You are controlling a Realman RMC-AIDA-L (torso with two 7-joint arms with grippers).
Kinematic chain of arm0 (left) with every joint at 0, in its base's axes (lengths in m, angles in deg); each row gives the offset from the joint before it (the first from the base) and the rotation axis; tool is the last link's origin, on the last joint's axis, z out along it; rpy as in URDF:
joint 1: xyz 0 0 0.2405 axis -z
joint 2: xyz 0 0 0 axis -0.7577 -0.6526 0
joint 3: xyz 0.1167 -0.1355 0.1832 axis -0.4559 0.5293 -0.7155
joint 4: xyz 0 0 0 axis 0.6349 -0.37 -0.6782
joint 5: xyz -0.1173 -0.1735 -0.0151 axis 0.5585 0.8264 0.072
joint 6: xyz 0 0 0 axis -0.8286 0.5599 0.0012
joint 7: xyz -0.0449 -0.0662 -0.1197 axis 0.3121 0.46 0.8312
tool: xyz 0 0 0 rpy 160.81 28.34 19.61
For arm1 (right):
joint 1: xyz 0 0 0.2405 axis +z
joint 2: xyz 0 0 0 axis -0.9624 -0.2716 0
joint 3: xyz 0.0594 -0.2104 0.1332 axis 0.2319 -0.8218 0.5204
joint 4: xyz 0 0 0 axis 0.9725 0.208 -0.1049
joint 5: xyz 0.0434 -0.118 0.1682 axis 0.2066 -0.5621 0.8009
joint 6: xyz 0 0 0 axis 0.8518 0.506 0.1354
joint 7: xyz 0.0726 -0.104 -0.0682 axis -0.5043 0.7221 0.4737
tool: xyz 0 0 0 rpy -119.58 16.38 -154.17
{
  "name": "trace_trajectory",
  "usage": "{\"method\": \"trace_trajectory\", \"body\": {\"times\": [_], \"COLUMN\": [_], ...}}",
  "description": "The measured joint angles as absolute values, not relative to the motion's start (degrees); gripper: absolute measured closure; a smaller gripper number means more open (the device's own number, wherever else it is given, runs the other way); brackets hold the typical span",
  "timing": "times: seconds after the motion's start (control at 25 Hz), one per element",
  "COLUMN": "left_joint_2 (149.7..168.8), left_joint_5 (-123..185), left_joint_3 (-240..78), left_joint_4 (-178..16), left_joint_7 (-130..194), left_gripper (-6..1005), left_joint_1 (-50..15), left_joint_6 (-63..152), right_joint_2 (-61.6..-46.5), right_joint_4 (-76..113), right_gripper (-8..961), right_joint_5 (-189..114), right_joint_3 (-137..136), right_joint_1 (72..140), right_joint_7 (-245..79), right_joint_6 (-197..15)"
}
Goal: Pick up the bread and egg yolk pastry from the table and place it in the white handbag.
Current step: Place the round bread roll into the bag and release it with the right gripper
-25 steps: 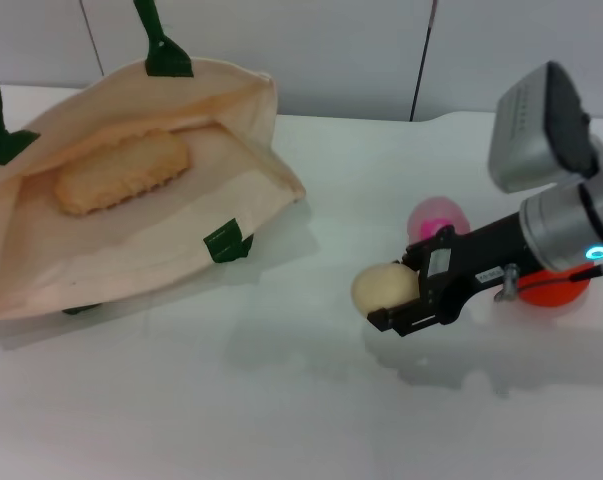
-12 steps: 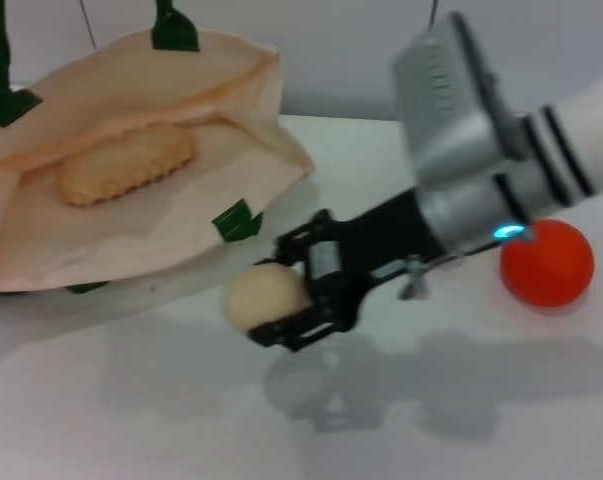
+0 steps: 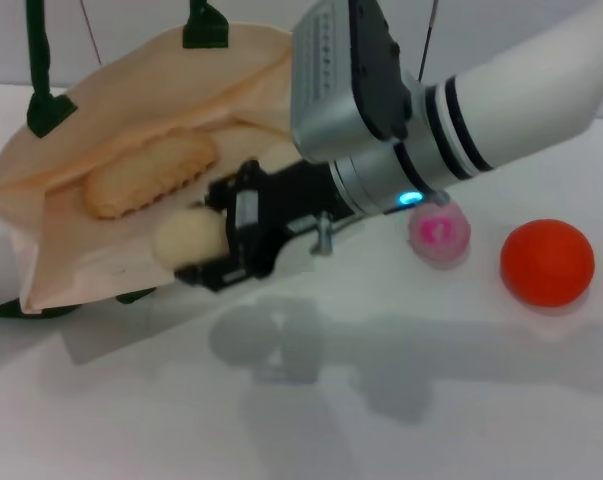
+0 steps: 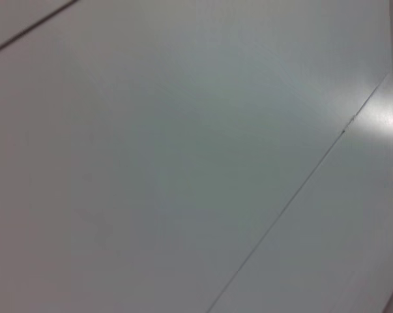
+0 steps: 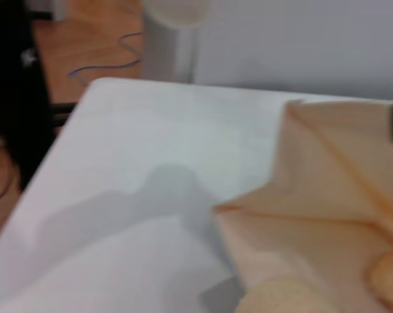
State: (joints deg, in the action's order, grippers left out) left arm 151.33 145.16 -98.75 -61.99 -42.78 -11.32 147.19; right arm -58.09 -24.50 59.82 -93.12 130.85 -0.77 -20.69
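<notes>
One bag (image 3: 71, 270), one bread (image 3: 149, 176), one pastry (image 3: 188, 238), two balls on the table (image 3: 431, 400): that is the count in the head view. The bag fills the upper left of the frame, lying open, with two green handles rising off the top edge and a green tab at its lower left. The bread lies inside it, slanted, ridges showing along its lower edge. Just below and right of the bread, over the bag's open mouth, the right gripper (image 3: 203, 240) clamps the pastry between its black fingers, one above and one below the bun (whether the bun touches the fabric, I cannot tell). The right arm runs in from the upper right, a blue light glowing on its wrist. Right of centre sits a pale ball (image 3: 439, 232) with pink marks, and further right an orange ball (image 3: 547, 262), the two apart. No readable writing anywhere.

The right wrist view shows the bag's cream fabric (image 5: 326, 195) and the table's corner. The left wrist view shows only a plain pale surface; the left gripper is out of sight.
</notes>
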Motion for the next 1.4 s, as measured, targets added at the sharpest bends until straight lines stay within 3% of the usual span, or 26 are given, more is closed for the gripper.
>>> {"method": "trace_trajectory", "body": {"times": [0.88,1.4], "left_joint_2": [152.49,152.19], "left_joint_5": [144.2,144.8], "left_joint_3": [-99.4,-98.7], "left_joint_4": [-63.3,-63.0], "left_joint_7": [-40.4,-39.7], "left_gripper": [917,920], "left_joint_1": [-8.2,-9.1], "left_joint_6": [153.1,153.7], "right_joint_2": [-58.27,-58.06], "right_joint_4": [-11.6,-5.1], "right_gripper": [273,267], "right_joint_5": [59.6,59.5], "right_joint_3": [-102.9,-102.5], "right_joint_1": [137.3,139.2], "right_joint_7": [-11.2,-12.1], "right_joint_6": [-55.2,-59.3]}}
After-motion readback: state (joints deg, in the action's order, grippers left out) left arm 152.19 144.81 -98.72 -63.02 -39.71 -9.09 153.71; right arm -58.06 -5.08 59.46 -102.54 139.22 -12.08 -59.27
